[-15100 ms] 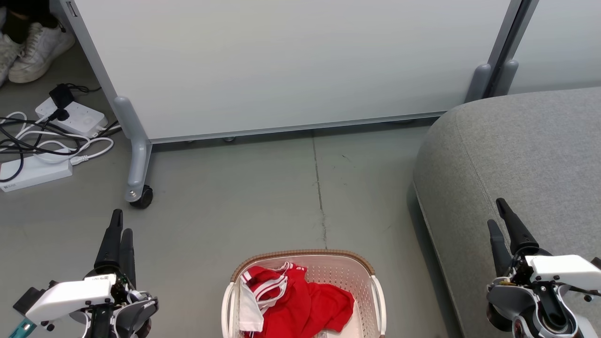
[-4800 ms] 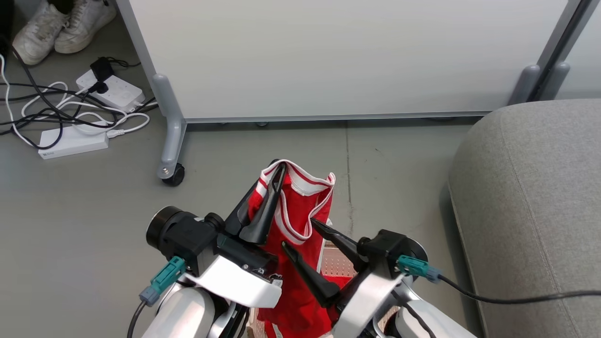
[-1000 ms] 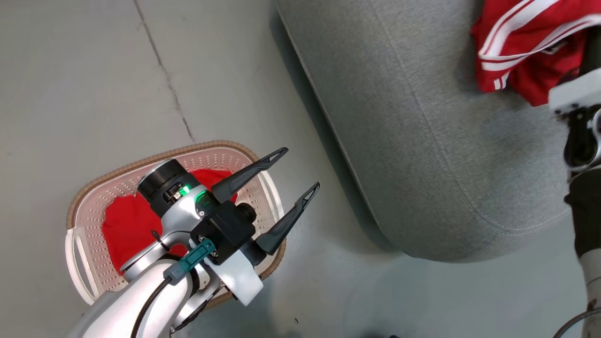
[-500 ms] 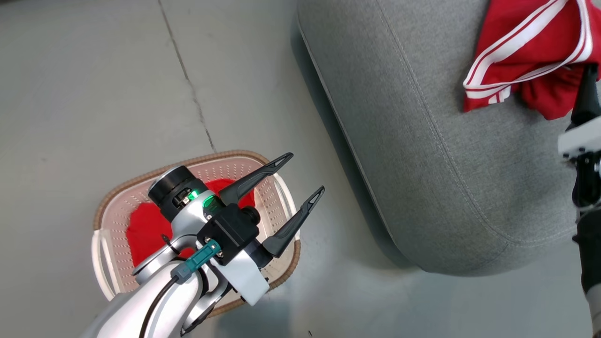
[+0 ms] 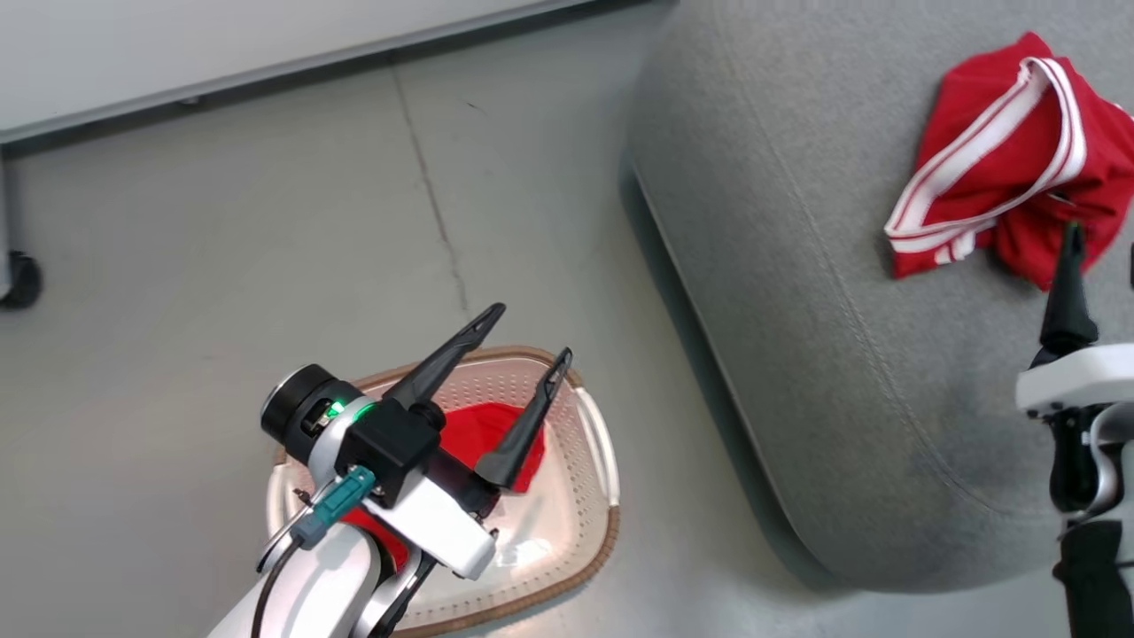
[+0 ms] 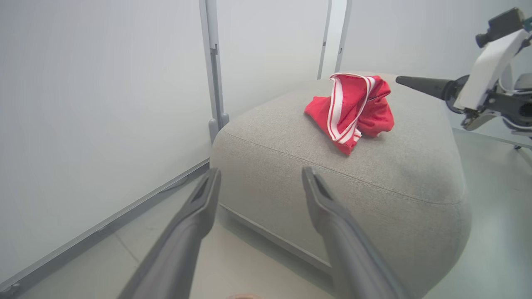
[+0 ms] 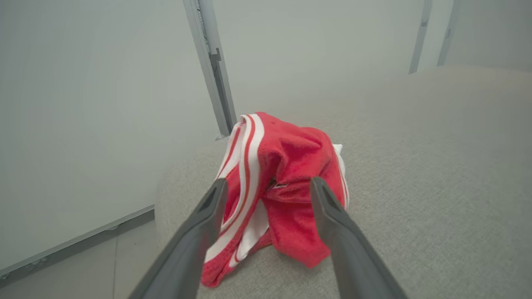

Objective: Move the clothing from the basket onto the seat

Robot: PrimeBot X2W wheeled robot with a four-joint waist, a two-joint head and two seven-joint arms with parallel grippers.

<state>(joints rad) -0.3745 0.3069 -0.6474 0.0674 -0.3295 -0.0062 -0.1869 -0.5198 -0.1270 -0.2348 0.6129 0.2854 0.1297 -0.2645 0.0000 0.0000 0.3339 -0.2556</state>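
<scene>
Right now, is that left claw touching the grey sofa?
Apart. The head view shows bare floor between the left gripper and the seat.

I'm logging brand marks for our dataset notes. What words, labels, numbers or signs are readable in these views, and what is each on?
No text is legible in these views.
Shiny sticker inside the basket: too blurred to read.
Small tag on the red garment lying on the seat: too small to read.
</scene>
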